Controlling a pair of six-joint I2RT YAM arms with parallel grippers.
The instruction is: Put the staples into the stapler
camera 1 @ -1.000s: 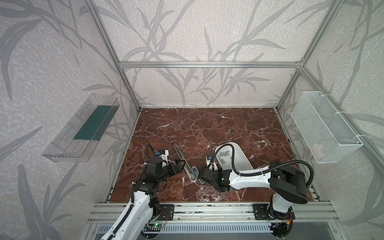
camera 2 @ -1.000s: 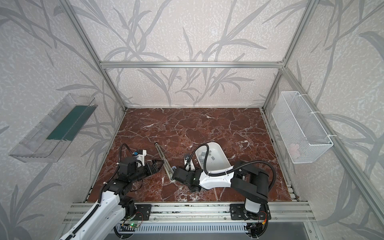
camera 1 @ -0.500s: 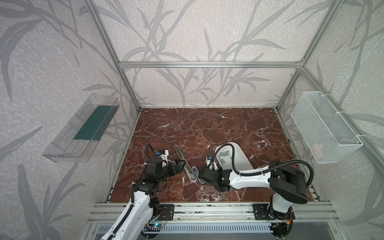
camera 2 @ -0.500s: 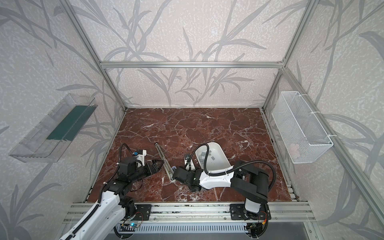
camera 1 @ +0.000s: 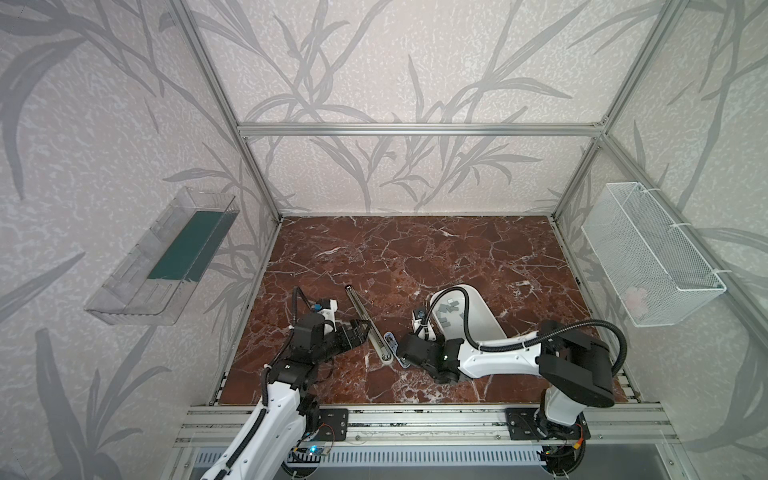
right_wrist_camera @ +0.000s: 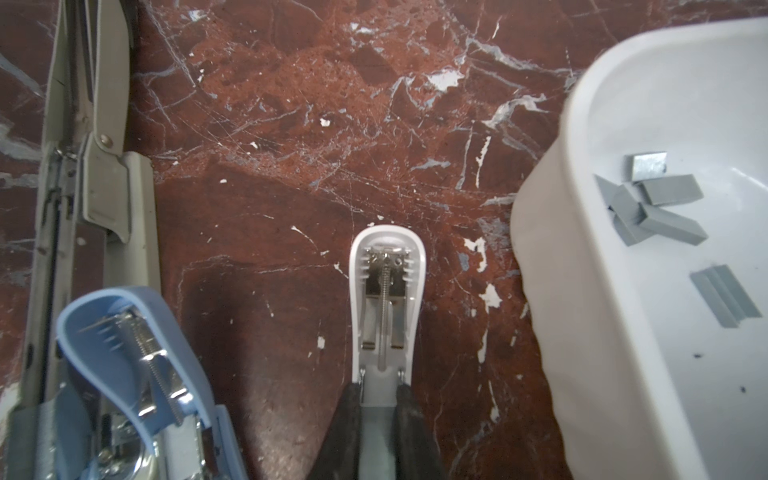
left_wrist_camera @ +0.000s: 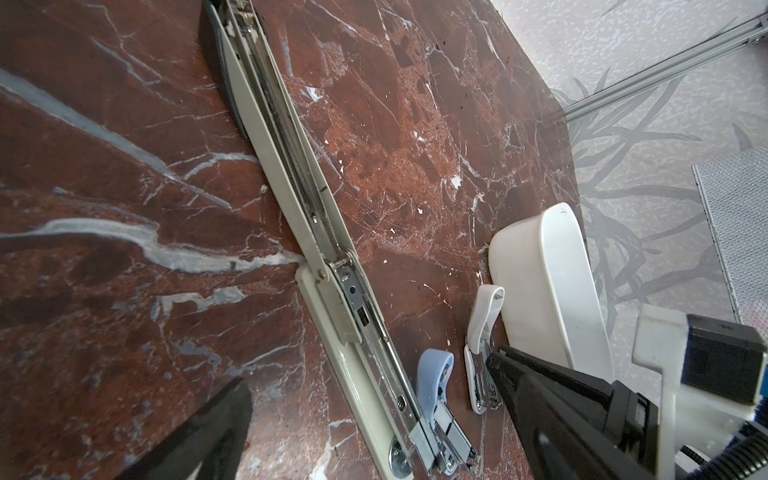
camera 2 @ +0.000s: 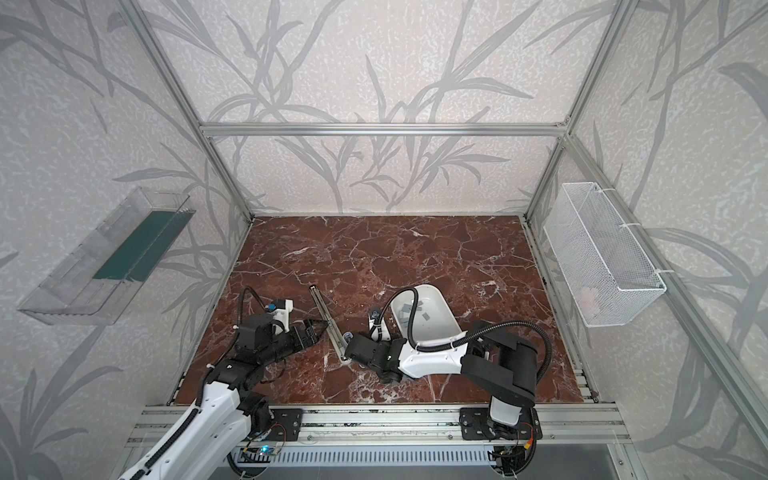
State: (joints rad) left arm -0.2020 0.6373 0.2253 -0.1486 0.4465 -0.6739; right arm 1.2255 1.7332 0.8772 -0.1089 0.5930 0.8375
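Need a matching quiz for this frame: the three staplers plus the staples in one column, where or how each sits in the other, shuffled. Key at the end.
Things
1. white stapler
2. blue stapler
3. long beige stapler
4. staples

States
A. loose in the white tub
B. opened out flat on the table, longest of the three
C. clamped in the right tool
D. lid flipped back, lying beside the beige one's end

Pairs: 1-C, 2-D, 3-B, 4-A
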